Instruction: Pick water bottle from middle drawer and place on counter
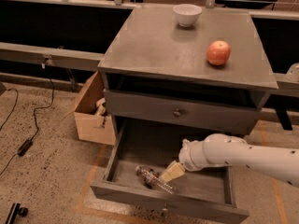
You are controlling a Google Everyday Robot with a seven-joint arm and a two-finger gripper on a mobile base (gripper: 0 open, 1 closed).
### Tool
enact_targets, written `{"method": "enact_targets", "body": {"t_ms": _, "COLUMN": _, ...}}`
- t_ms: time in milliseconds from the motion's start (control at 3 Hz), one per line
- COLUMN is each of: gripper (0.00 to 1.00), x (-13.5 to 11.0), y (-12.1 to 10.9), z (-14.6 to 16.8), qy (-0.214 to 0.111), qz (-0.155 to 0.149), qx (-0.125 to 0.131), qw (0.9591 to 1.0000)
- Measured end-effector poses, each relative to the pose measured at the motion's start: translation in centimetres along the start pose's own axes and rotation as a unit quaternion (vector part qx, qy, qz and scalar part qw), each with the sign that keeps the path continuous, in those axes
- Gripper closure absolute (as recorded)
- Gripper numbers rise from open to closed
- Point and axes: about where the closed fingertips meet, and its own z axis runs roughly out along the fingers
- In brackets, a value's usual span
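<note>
Water bottle is lying on its side on the floor of the middle drawer, which is standing pulled out at the bottom of the grey cabinet. The bottle is sitting toward the front, left of centre, running diagonally from upper left to lower right. The gripper is hanging inside the same drawer, just beside the bottle's right part and slightly above it, its tan end pointing down-left. Whether it is touching the bottle I cannot tell, but it is spread wide open. The white arm is reaching in from the right. The upper drawer, with its dark knob, is sitting closed. On the counter an apple is resting near the right edge and a white bowl is standing at the back. A cardboard box is standing open against the cabinet's left side.
</note>
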Motion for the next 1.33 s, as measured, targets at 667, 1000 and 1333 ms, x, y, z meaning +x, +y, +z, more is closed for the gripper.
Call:
{"method": "enact_targets", "body": {"t_ms": 667, "gripper": 0.00, "x": 0.2, "y": 1.2, "z": 7.7, "qy": 0.016, "qz": 0.018, "qx": -0.009, "qw": 0.9997}}
{"method": "enact_targets", "body": {"t_ms": 1000, "gripper": 0.00, "x": -0.1, "y": 1.8, "z": 10.6, "qy": 0.017, "qz": 0.025, "qx": -0.013, "qw": 0.9995}}
{"method": "enact_targets", "body": {"t_ms": 1333, "gripper": 0.00, "x": 0.0, "y": 2.5, "z": 13.0, "qy": 0.024, "qz": 0.027, "qx": -0.017, "qw": 0.9992}}
